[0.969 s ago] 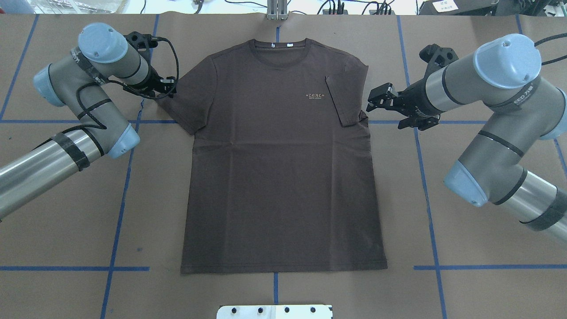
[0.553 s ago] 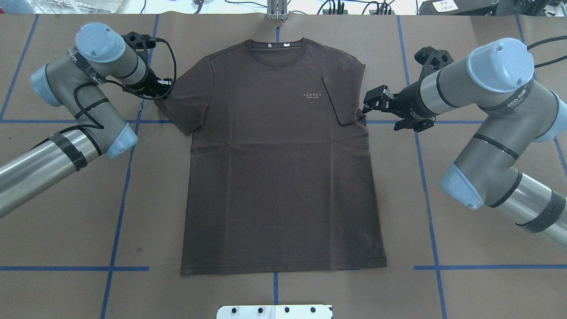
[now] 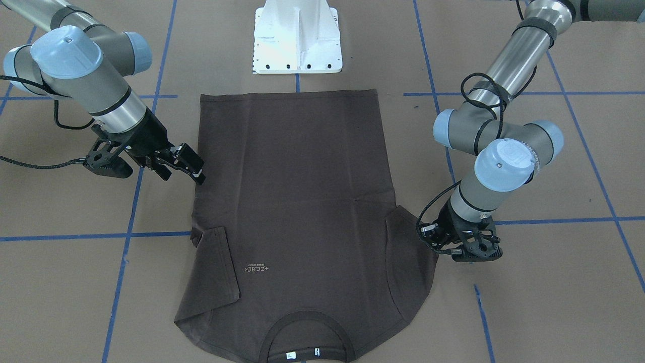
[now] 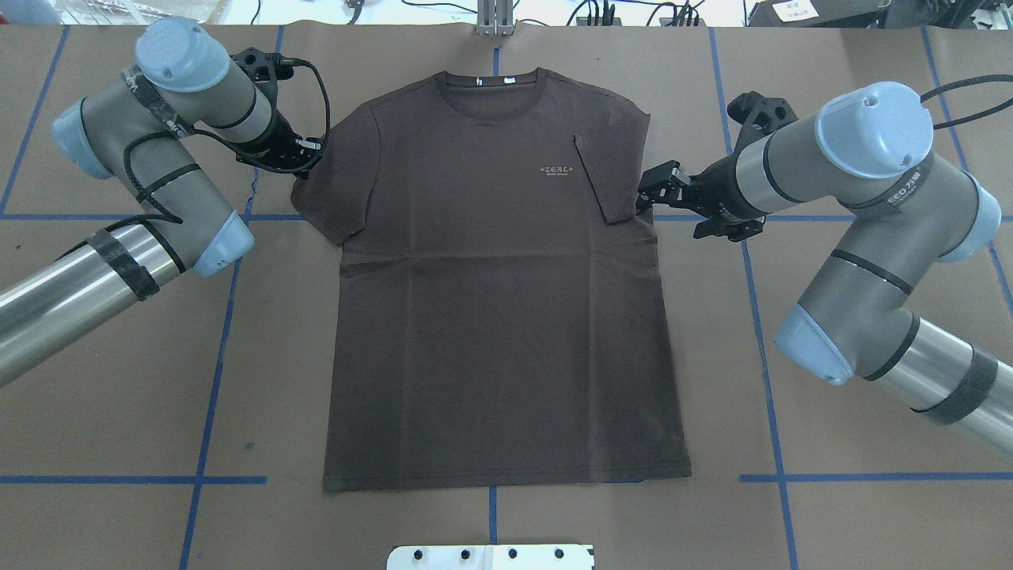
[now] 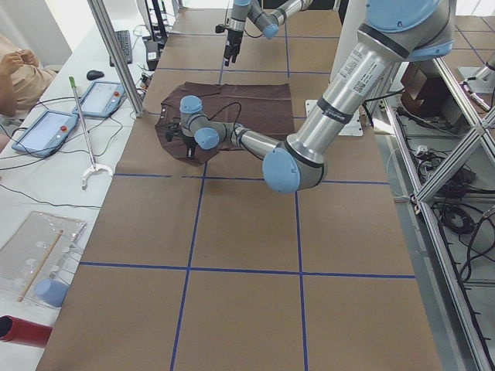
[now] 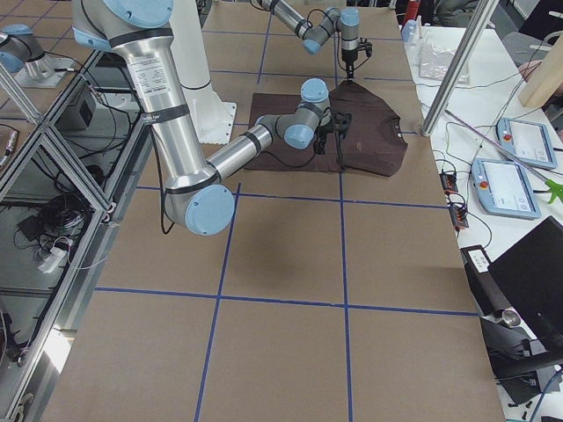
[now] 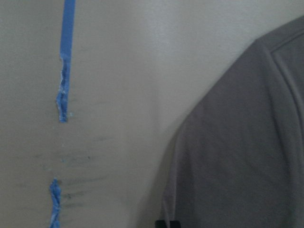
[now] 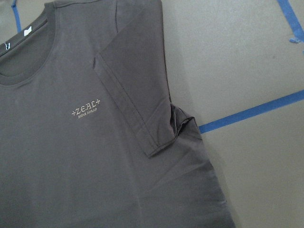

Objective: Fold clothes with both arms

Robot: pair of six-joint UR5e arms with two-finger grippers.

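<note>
T-shirt (image 4: pixel 506 317): one, lying between the two claws.
Arms: two, left arm (image 4: pixel 134 150) and right arm (image 4: pixel 870 206).
Claws: two, one per arm. Left gripper (image 4: pixel 301 157) is at one sleeve edge, right gripper (image 4: pixel 655 188) just beside the other.
Sleeves (image 4: pixel 332 198): two.
Neck labels (image 4: pixel 513 79): two, white, beyond both claws.
Chest lettering (image 4: pixel 559 170): one patch, nearer the right gripper.
Pedestal base (image 3: pixel 297 40): one.
Tablets (image 5: pixel 39 131): two, well apart from both claws.

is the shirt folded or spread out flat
Mostly spread flat. The T-shirt lies open from collar to hem; only the sleeve on the robot's right is folded in over the chest.
</note>
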